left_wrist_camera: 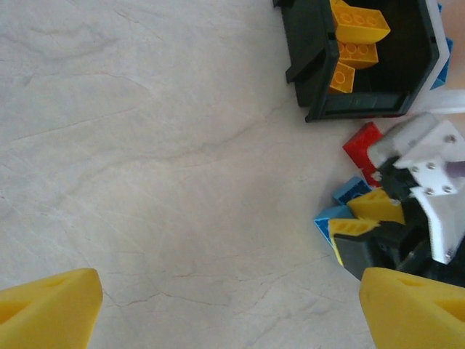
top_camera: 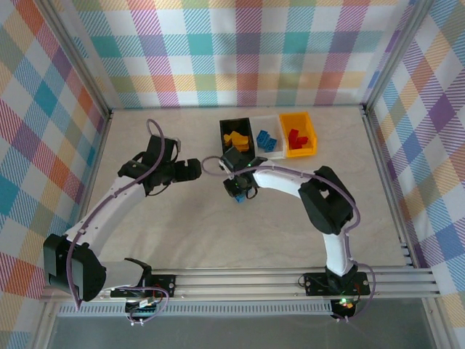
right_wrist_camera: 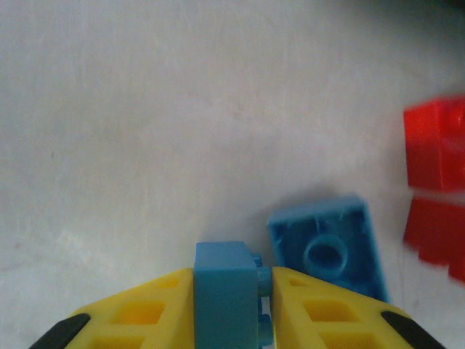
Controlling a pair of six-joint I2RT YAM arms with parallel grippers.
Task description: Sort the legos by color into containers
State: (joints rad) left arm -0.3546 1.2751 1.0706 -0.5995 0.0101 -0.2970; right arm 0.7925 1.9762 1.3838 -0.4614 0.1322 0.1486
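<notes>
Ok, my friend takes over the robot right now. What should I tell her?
Left gripper: open, empty, over bare table.
Right gripper: shut on a blue brick, beside the loose pile.
Done: yellow bricks in the black bin, blue bricks in the white bin, red bricks in the yellow-orange bin.
Left: drop the held brick in the white bin, then sort the loose ones, including an upside-down blue brick and loose red bricks.

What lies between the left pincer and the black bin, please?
Bare tabletop lies between the open left pincer and the black bin, as the left wrist view shows; the loose bricks sit off to one side.
</notes>
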